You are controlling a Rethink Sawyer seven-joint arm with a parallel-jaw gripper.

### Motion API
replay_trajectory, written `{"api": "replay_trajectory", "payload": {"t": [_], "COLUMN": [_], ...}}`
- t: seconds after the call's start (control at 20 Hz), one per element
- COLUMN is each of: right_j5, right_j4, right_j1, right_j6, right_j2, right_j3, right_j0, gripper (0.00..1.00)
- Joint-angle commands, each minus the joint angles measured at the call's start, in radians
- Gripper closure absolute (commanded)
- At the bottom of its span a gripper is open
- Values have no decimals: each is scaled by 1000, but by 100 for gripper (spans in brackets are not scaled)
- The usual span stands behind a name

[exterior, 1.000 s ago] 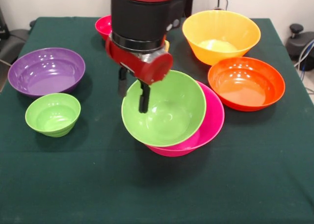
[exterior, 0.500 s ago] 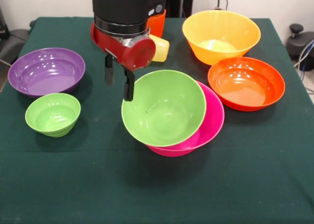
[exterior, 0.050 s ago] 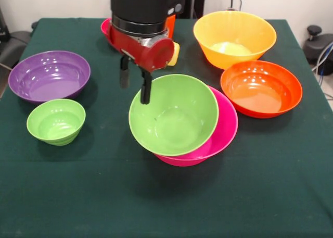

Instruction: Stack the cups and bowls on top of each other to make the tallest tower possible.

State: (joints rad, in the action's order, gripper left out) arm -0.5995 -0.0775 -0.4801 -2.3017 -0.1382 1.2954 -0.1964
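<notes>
A medium green bowl (exterior, 0.050 s ago: 174,115) rests tilted inside the large pink bowl (exterior, 0.050 s ago: 225,127) at the table's middle, forming a low tower. My gripper (exterior, 0.050 s ago: 136,86) hangs just above and left of the green bowl's rim, open with nothing between its fingers (exterior, 0.050 s ago: 146,92). A large purple bowl (exterior, 0.050 s ago: 49,74) and a small green bowl (exterior, 0.050 s ago: 55,121) sit at the left. The yellow-orange bowl (exterior, 0.050 s ago: 234,37) and orange-red bowl (exterior, 0.050 s ago: 260,88) stand at the right. Behind the arm, parts of a yellow cup (exterior, 0.050 s ago: 175,53), an orange cup (exterior, 0.050 s ago: 169,24) and a small red bowl (exterior, 0.050 s ago: 107,27) show.
The dark green tablecloth (exterior, 0.050 s ago: 156,201) covers the whole table. A black object (exterior, 0.050 s ago: 316,42) stands off the table's right edge, and a dark chair part (exterior, 0.050 s ago: 10,45) off the left edge.
My gripper has lifted off the green bowl's rim and drawn back toward the far side, first leftward, then slightly right. The green bowl has stayed in the pink bowl.
</notes>
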Motion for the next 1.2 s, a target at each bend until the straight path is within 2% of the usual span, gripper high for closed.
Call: {"api": "replay_trajectory", "payload": {"t": [0.05, 0.3, 0.5, 0.65, 0.85, 1.2], "right_j5": [18, -3, 10, 22, 3, -21], "right_j4": [58, 17, 1, -9, -21, -45], "right_j1": [-3, -11, -22, -75, -126, -179], "right_j6": [-71, -135, -150, -144, -117, -114], "right_j2": [24, -14, -32, -35, -26, -17], "right_j3": [129, 147, 176, 237, 272, 329], "right_j0": [70, 98, 116, 114, 96, 90], "gripper": [0, 0, 0, 0, 0, 0]}}
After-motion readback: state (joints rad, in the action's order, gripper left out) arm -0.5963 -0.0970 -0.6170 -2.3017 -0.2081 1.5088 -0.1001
